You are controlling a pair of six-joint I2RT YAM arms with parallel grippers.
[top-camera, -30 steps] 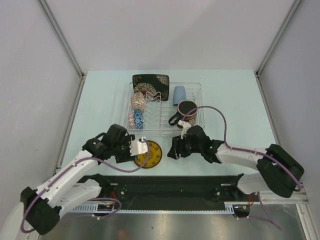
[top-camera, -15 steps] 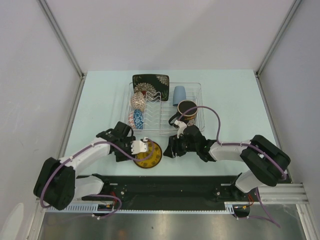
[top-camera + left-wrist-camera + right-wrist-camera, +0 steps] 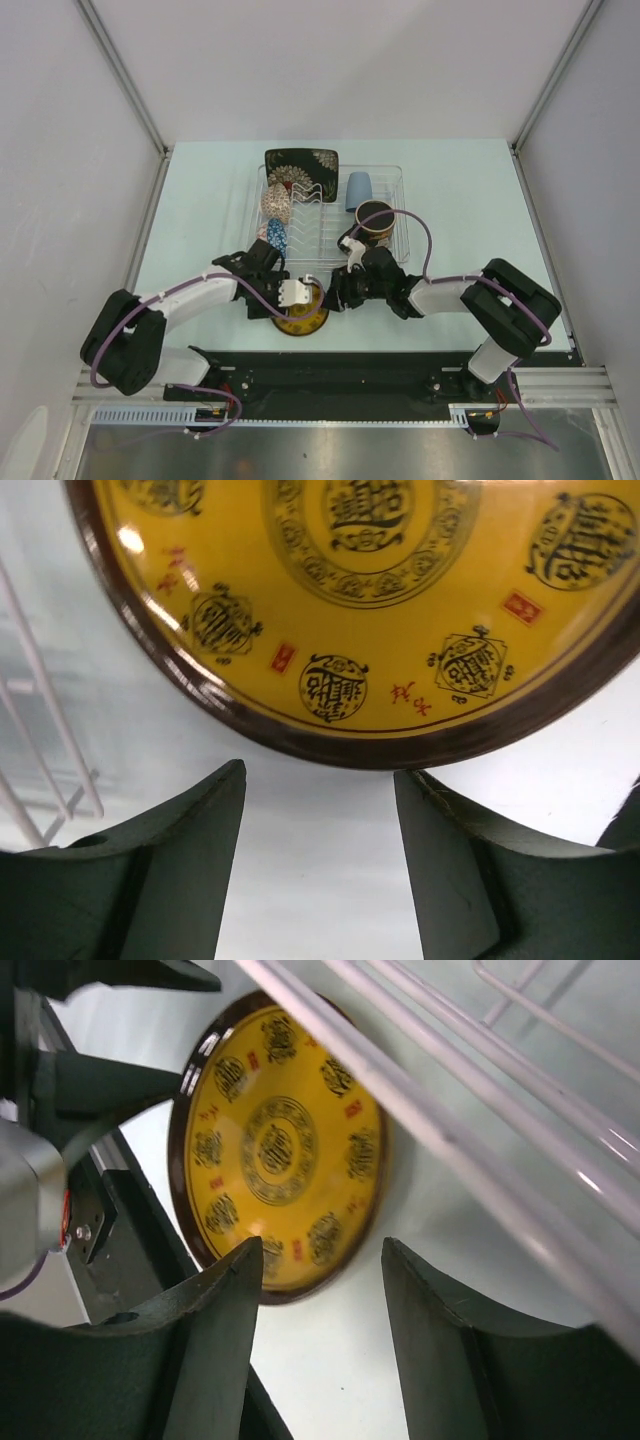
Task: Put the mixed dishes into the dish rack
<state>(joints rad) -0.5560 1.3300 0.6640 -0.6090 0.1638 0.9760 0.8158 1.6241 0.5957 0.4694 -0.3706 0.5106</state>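
The yellow dark-rimmed saucer lies flat on the table just in front of the dish rack. It fills the top of the left wrist view and shows in the right wrist view. My left gripper is open, its fingers just short of the saucer's rim. My right gripper is open at the saucer's right side, one fingertip over the rim. In the rack stand the black floral plate, beige netted bowl, blue bowl and dark mug.
An upturned pale blue cup stands in the rack beside the mug. The rack's white wires run close above my right gripper. The black base rail lies just in front of the saucer at the near edge.
Both grippers have closed in on the saucer, the left moving right and the right moving left. The saucer has shifted slightly right; the dishes in the rack have not moved.
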